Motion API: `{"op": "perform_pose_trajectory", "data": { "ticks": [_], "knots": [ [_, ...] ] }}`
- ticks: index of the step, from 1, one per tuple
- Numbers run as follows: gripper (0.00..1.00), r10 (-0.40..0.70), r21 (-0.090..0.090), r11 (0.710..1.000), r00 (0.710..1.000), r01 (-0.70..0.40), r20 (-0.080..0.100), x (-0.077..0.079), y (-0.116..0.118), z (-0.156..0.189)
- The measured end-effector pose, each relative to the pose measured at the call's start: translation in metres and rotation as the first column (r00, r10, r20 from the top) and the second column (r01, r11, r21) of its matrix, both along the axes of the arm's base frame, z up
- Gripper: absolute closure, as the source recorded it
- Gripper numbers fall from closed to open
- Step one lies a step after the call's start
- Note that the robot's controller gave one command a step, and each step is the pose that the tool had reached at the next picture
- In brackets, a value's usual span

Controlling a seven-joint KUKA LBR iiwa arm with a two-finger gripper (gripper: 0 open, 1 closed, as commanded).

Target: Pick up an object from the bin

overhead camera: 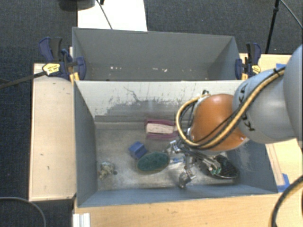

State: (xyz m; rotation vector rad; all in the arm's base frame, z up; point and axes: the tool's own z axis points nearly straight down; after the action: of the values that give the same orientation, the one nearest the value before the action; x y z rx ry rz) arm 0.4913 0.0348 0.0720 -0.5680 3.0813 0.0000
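Grey metal bin (86, 141). Robot arm (277, 105), entering from the right; its orange cover (214, 121) and looped cables hide the floor at right-centre. Gripper (184, 178), low near the front wall, open or closed cannot be told; nothing seen held. Nearest items: dark green oval pad (152, 162) just to its left, dark rounded object (224, 170) to its right, partly under the arm. Pink-and-maroon block (160, 127) by the back wall. Blue block (138, 149) beside the pad. Small grey trinket (106, 169), well apart at front left.

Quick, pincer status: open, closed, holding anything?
Pincer: cannot be told whether open or closed, or whether it holds anything; it sits just right of the dark green oval pad.
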Motion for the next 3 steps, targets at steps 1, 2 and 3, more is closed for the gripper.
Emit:
{"op": "perform_pose_trajectory", "data": {
  "ticks": [1, 2, 3],
  "knots": [
    [0.00, 0.237, 0.000, 0.972, 0.972, -0.237, -0.002, -0.012, 0.027, 0.029],
    [0.00, 0.422, -0.001, 0.907, 0.907, -0.422, -0.001, -0.011, 0.033, 0.033],
    [0.00, 0.546, -0.005, 0.838, 0.838, -0.546, 0.000, -0.006, 0.064, 0.000]
  ]
}}
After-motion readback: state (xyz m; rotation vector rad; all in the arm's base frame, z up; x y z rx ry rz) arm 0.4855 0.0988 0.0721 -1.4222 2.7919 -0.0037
